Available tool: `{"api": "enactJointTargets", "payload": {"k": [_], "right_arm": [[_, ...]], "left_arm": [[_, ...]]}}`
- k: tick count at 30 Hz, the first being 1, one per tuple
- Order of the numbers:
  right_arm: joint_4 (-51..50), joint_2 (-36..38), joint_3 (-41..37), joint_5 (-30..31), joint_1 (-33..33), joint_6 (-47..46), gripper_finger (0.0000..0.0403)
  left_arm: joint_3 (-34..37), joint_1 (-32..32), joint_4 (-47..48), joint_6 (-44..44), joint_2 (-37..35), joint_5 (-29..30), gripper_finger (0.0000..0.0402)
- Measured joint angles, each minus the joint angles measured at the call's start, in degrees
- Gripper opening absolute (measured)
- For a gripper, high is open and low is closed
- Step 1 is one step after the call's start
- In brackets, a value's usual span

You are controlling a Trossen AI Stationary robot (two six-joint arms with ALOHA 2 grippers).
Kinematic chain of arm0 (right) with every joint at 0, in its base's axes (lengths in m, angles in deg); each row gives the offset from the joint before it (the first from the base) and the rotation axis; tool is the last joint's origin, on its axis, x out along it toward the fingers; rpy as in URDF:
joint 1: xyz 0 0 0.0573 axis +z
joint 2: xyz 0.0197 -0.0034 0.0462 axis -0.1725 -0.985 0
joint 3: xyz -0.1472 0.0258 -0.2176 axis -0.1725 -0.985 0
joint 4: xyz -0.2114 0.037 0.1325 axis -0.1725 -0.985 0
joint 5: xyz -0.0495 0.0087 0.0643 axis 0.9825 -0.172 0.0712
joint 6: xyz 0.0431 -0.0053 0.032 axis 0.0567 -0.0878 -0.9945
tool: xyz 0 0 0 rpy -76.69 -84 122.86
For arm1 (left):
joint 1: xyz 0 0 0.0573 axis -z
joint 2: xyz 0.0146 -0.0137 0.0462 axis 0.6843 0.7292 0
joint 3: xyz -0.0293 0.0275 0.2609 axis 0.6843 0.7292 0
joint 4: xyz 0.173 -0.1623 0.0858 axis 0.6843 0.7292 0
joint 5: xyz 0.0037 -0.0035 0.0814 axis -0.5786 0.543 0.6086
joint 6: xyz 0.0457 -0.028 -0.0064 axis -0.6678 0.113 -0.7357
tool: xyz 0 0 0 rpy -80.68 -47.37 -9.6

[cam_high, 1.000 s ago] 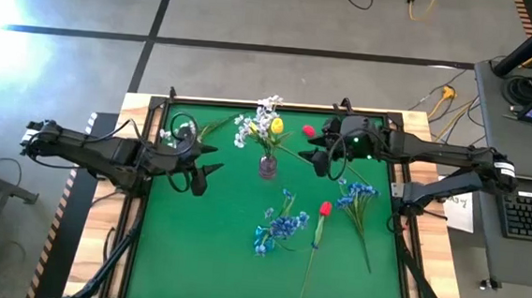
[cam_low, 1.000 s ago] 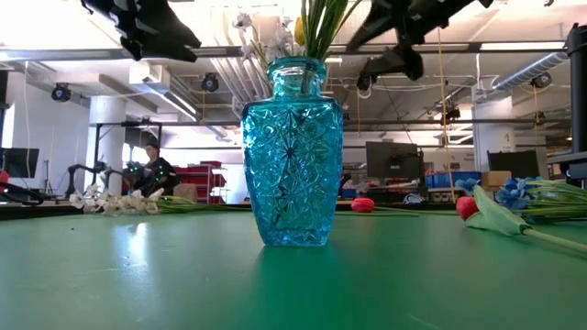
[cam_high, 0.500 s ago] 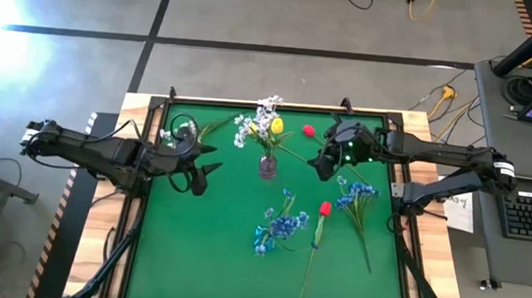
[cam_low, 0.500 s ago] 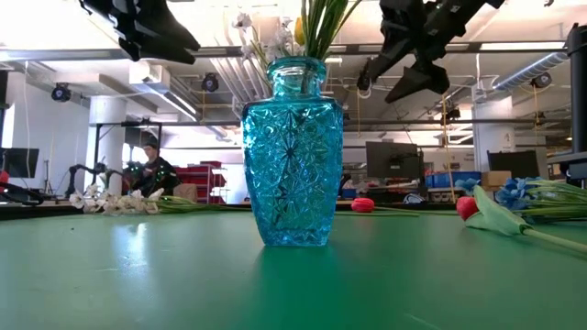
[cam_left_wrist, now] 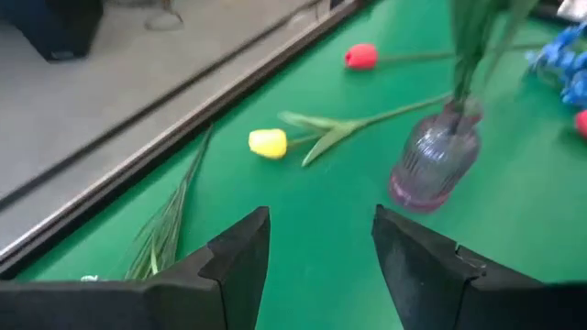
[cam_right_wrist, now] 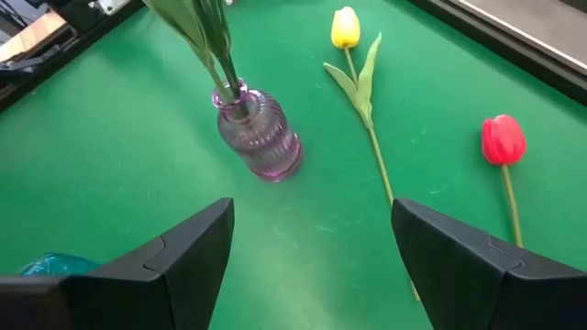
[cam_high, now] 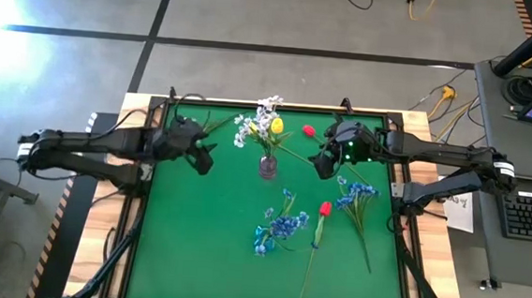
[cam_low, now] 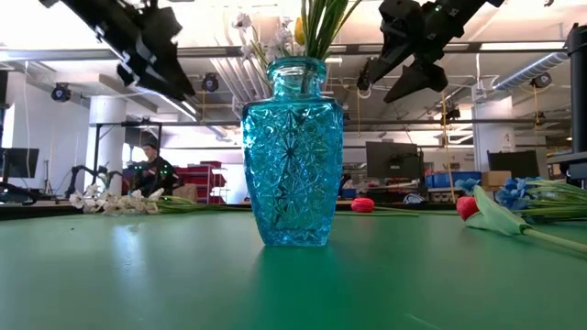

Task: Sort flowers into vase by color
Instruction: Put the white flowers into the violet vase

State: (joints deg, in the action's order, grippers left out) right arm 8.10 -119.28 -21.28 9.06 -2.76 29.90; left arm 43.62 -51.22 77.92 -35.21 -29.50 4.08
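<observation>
Standing near the far middle of the green table point(cam_high: 202, 257), the vase point(cam_high: 268, 166) already holds white sprays and a yellow bud, which suggests it serves as the collecting point while the other flowers lie loose around it. A yellow tulip point(cam_right_wrist: 346, 27) and a red tulip point(cam_right_wrist: 503, 139) lie just right of the vase, a second red tulip point(cam_high: 324, 209) and blue blooms point(cam_high: 284, 227) lie nearer the front, and a white spray point(cam_low: 115, 203) lies well to its left. The right gripper point(cam_high: 321, 162) hovers just right of the vase, jaws spread and empty, likely choosing a tulip. The left gripper point(cam_high: 205, 156) hangs left of the vase, jaws parted, grasping nothing.
</observation>
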Motion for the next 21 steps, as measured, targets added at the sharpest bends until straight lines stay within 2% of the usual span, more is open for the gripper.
{"api": "enactJointTargets", "payload": {"k": [5,11,16,21], "right_arm": [[0.05,0.0,0.0,-0.01,0.02,0.5,0.0288],[0.05,0.0,0.0,-0.02,0.02,0.85,0.0288],[0.09,0.0,0.0,-0.02,0.02,1.08,0.0288],[0.38,0.0,0.0,-0.02,0.02,1.07,0.0288]], "left_arm": [[-0.09,-12.27,-0.08,-7.87,2.53,-11.01,0.0172],[-0.09,-24.31,-0.94,-14.73,6.58,-17.96,0.0171],[-0.09,-30.05,-2.32,-20.98,11.82,-24.36,0.0171],[-0.73,-33.25,-2.38,-23.39,18.2,-24.65,0.0171]]}}
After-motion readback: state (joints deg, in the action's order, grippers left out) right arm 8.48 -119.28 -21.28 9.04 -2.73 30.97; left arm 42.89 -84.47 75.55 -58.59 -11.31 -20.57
